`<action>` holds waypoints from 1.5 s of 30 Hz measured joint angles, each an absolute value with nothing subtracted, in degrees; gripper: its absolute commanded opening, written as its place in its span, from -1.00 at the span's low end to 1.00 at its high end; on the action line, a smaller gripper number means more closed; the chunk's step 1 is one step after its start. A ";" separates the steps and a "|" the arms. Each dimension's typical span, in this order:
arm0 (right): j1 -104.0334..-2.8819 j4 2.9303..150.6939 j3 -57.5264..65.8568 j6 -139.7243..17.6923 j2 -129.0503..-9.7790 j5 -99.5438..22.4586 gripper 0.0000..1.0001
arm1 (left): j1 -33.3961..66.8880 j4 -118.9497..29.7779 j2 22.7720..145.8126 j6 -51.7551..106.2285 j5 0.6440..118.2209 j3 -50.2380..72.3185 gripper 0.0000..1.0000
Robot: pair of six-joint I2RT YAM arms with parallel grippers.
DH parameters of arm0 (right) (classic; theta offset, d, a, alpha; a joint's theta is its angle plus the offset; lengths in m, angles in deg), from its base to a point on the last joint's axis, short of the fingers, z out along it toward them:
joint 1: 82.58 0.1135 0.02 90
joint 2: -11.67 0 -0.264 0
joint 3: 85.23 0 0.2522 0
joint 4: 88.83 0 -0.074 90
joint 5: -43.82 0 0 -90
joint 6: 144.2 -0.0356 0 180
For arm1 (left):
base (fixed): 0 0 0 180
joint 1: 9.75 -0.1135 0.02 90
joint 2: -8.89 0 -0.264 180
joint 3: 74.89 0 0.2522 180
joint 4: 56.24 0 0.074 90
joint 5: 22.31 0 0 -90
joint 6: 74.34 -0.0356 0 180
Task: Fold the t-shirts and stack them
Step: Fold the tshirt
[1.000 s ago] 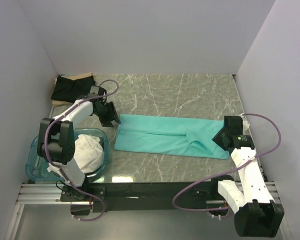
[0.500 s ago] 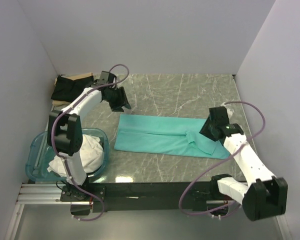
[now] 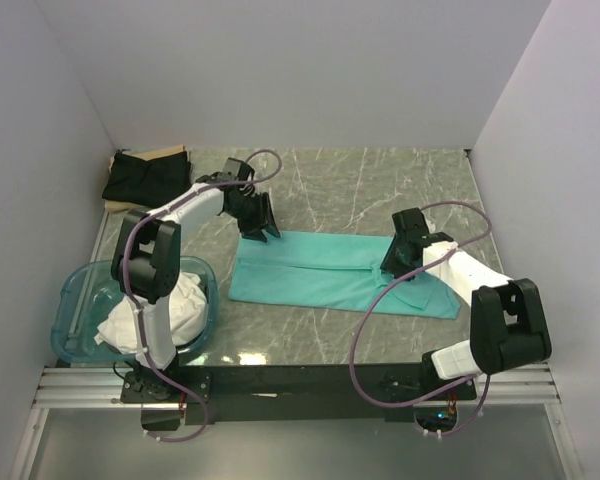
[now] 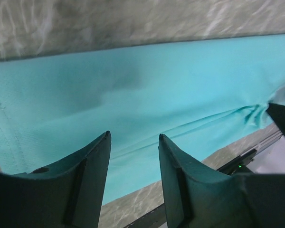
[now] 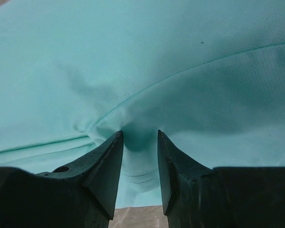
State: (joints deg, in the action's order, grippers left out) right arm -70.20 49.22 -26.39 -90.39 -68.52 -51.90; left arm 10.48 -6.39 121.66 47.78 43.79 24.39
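Lying flat across the middle of the marbled table (image 3: 380, 185): mint-teal t-shirt (image 3: 320, 275), folded into one long band. Poised over its far left corner, left gripper (image 3: 262, 232), fingers (image 4: 92, 180) partly open with nothing between them, teal cloth spread out below and beyond the tips. Pressed down on the band right of its middle, right gripper (image 3: 393, 266), fingers (image 5: 107, 175) parted by a narrow gap astride a small pucker of converging creases; pinched or merely straddled, cannot tell. Long axis running left to right, the right end slightly nearer the arm bases than the left. Smooth fine-mesh fabric, a lengthwise fold line along the band, a loose flap at the near right end. Well apart at the far left corner, black t-shirt (image 3: 145, 178) on tan cardboard (image 3: 165, 151); at the near left, white t-shirts (image 3: 175, 300) heaped in a blue tub (image 3: 70, 310).
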 measured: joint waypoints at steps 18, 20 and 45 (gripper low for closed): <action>-71.21 48.15 -25.49 -92.11 -73.61 -51.48 -0.08 | 10.19 -7.48 124.85 46.75 43.73 18.35 0.01; -73.72 47.06 -25.21 -91.98 -72.10 -50.76 -0.07 | 10.19 -7.46 124.83 46.75 43.77 18.35 0.01; -95.12 47.82 -15.53 -83.72 -79.77 -49.21 -0.10 | 9.69 -7.65 124.65 46.70 43.66 17.94 0.01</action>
State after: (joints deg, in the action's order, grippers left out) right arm -95.12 47.82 -15.53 -83.72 -79.77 -49.21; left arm 9.69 -7.65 124.65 46.70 43.66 17.94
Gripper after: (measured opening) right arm 0.451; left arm 0.499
